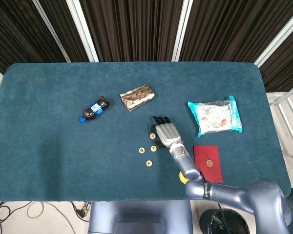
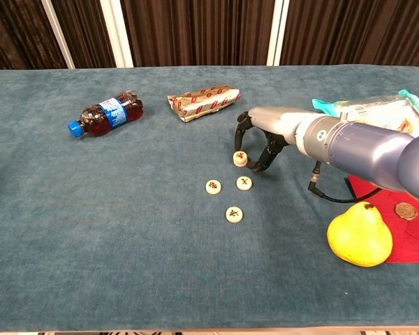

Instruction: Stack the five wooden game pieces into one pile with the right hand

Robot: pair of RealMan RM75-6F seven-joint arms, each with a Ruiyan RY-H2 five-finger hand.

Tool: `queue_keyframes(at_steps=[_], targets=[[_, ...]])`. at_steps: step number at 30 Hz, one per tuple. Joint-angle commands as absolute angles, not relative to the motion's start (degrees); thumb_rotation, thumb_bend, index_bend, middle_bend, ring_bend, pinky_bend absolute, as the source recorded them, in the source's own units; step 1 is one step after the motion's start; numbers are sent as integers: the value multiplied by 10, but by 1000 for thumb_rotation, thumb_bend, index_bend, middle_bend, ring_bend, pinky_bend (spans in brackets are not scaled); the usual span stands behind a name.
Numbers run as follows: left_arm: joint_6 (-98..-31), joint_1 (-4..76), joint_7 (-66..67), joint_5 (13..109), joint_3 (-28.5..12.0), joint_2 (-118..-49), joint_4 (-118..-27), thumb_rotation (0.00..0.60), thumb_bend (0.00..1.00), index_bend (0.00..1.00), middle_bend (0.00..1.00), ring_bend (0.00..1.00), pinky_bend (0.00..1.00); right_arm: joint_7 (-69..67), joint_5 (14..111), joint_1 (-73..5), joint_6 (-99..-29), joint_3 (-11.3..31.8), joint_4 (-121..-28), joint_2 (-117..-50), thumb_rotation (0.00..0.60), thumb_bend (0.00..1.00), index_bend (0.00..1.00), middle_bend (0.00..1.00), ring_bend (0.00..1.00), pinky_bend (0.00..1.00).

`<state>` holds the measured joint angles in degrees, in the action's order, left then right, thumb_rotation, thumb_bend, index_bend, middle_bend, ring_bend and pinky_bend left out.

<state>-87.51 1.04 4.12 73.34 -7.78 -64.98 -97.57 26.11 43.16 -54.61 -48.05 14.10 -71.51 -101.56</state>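
Bottle (image 2: 105, 114) left of packet (image 2: 202, 101); pear (image 2: 359, 234) right of game pieces (image 2: 227, 188).
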Motion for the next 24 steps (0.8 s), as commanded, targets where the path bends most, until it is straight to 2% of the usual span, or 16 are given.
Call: queue_keyframes(at_steps=[1,8,14,20,24], targets=[[-875,11,42,733,-78,-650,-976,600,591,99,0,0,0,261,432,-544,-487,145,-726,-1006,600,439,340,0,0,0],[-876,10,42,733,-78,-650,-977,600,591,99,0,0,0,252,456,-523,-515,143,-806,-959,600,438,305,0,0,0],[-876,10,44,733,-78,-651,-978,600,591,99,0,0,0,233,529,-485,-557,109,-885,-920,600,439,304,0,0,0],[-877,9,44,732,-78,-651,-979,600,591,99,0,0,0,209,632,-448,-609,61,-893,-928,600,438,304,0,0,0],[-877,9,44,731,-78,-651,-980,600,591,99,0,0,0,182,687,-430,-628,36,-864,-947,600,438,304,0,0,0]])
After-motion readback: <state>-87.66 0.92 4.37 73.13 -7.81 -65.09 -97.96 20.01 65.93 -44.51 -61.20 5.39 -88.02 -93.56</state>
